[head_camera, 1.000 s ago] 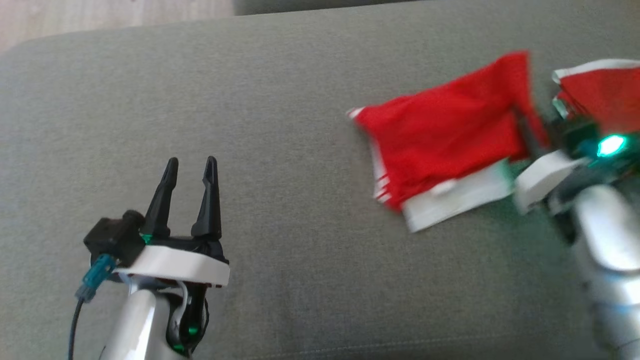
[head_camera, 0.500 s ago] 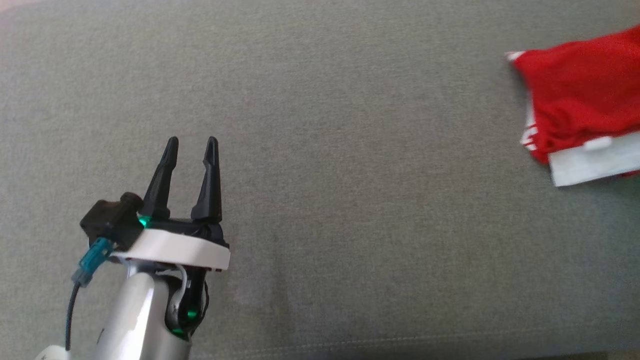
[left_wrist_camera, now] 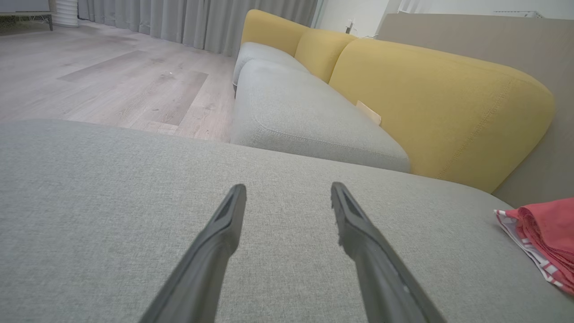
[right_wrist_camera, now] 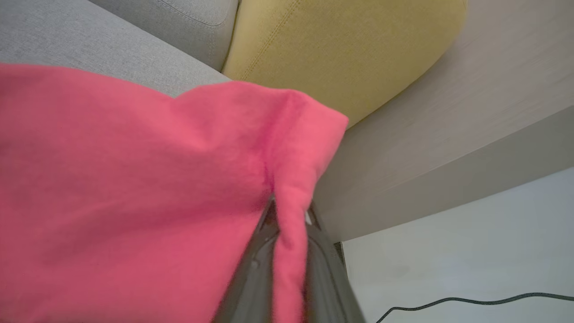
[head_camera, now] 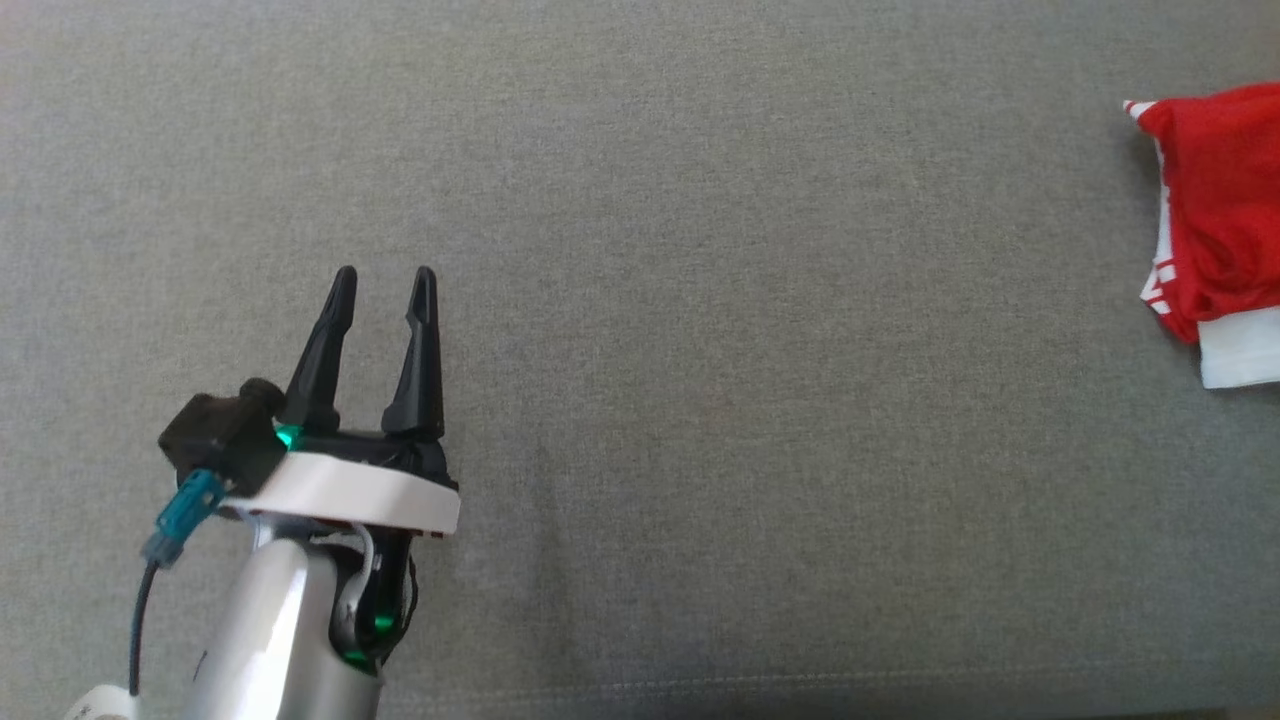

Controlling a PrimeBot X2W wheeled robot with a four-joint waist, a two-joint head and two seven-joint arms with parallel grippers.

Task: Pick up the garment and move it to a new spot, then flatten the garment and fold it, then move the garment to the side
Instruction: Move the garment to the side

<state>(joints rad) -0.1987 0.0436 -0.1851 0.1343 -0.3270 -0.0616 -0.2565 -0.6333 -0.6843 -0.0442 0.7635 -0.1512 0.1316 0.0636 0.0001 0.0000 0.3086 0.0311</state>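
Note:
The garment (head_camera: 1215, 225) is red with white bands and lies folded at the far right of the grey cushion in the head view. It also shows at the right edge of the left wrist view as a red garment (left_wrist_camera: 545, 233). In the right wrist view the garment (right_wrist_camera: 134, 188) is pinched at a fold between the fingers of my right gripper (right_wrist_camera: 289, 211), which is shut on it. My left gripper (head_camera: 380, 290) hovers over bare cushion at the lower left, far from the cloth, open with nothing between its fingers. It appears as the left gripper (left_wrist_camera: 287, 193) in its own view.
The work surface is a wide grey seat cushion (head_camera: 700, 300). Beyond it stand a grey sofa seat (left_wrist_camera: 296, 112) and yellow back cushions (left_wrist_camera: 430, 94). A wooden floor (left_wrist_camera: 98, 80) lies to the far left. A beige panel (right_wrist_camera: 448, 116) and a black cable (right_wrist_camera: 471, 300) show beside the right arm.
The right arm has carried the garment toward the right edge and left the picture. The left gripper stays open in the same place.

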